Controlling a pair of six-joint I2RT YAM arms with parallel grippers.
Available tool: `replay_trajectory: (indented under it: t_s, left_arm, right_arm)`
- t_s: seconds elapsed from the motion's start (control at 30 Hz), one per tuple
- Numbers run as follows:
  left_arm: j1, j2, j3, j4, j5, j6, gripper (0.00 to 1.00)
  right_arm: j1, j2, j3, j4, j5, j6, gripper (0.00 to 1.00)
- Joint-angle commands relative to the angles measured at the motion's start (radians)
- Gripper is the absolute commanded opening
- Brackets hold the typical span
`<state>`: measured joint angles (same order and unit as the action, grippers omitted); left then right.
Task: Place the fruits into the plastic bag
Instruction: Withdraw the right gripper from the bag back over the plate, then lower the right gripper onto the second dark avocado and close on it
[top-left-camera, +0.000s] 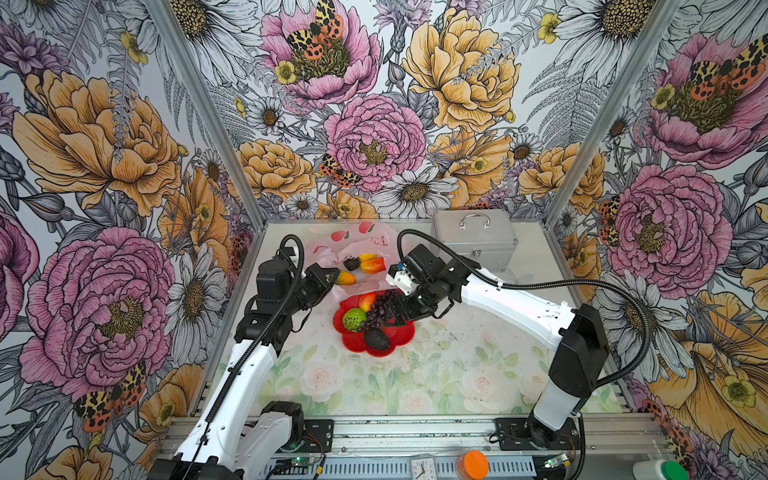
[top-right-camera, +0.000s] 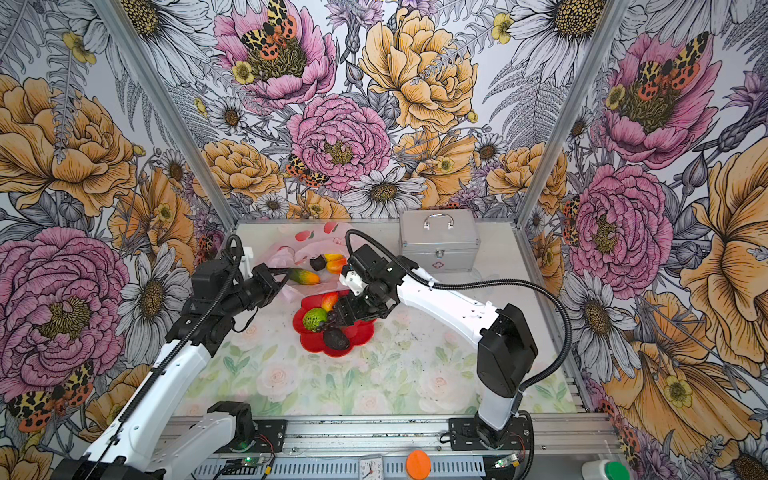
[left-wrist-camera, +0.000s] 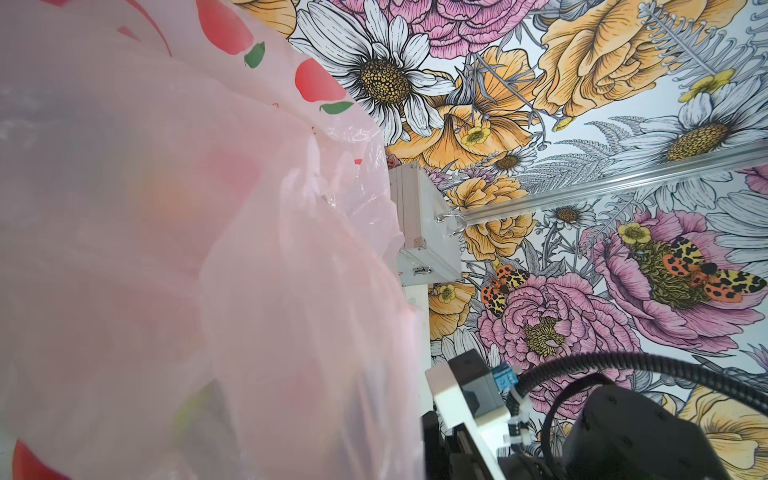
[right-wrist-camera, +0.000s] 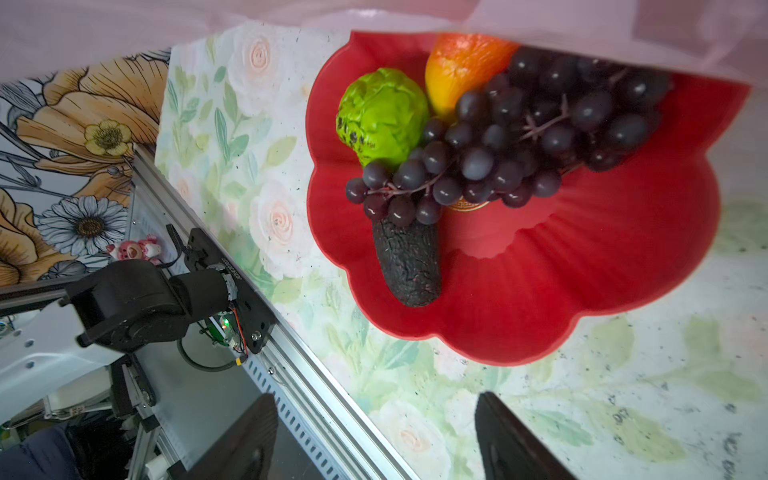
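1. Presently, the left gripper (top-left-camera: 331, 277) is found clamped shut on the near edge of the plastic bag (top-left-camera: 332, 253), which lies at the back of the table (top-left-camera: 457, 365), left of the silver case (top-left-camera: 473, 241).
2. The left wrist view is largely filled by bag film (left-wrist-camera: 187, 249); the fingers are hidden there.
3. Four fruits are seen in the bag's mouth: a dark piece (top-left-camera: 351, 264), a yellow-orange fruit (top-left-camera: 368, 257), a red-orange fruit (top-left-camera: 373, 266) and a green-orange elongated fruit (top-left-camera: 347, 277) just beside the left gripper's tip.
4. The right gripper (right-wrist-camera: 376, 444) is held open above the red plate (right-wrist-camera: 582, 270); nothing is gripped between its fingers (right-wrist-camera: 511, 440).
5. On the plate are found the grape bunch (right-wrist-camera: 519, 141), the bumpy green ball (right-wrist-camera: 382, 116), an orange-red fruit (right-wrist-camera: 461, 66) partly under the bag's edge, and the blackish avocado (right-wrist-camera: 409, 262).
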<state>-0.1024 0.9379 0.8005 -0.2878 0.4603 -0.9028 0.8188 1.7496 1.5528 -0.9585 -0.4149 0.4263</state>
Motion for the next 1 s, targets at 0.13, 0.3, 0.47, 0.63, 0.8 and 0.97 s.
replay_trajectory:
  t_s: [0.13, 0.3, 0.47, 0.63, 0.8, 0.97]
  left_arm:
    - [0.007, -0.015, 0.013, 0.032, -0.01, -0.021, 0.0]
    - [0.01, -0.03, 0.0, 0.024, -0.007, -0.021, 0.0]
    - [0.013, -0.028, 0.001, 0.028, -0.006, -0.016, 0.0]
    - [0.012, -0.024, 0.0, 0.022, -0.008, -0.008, 0.0]
    - [0.011, -0.019, 0.003, 0.022, -0.009, -0.003, 0.0]
    - [0.009, -0.014, 0.003, 0.022, -0.011, 0.001, 0.0]
  right_arm:
    - [0.088, 0.127, 0.067, 0.012, 0.069, -0.072, 0.77]
    - [0.11, 0.19, 0.126, 0.01, 0.078, -0.077, 0.77]
    - [0.109, 0.236, 0.164, 0.01, 0.079, -0.08, 0.77]
    - [0.111, 0.272, 0.18, 0.009, 0.087, -0.087, 0.77]
    - [0.105, 0.298, 0.197, 0.007, 0.094, -0.085, 0.77]
    - [0.098, 0.325, 0.212, 0.001, 0.103, -0.081, 0.77]
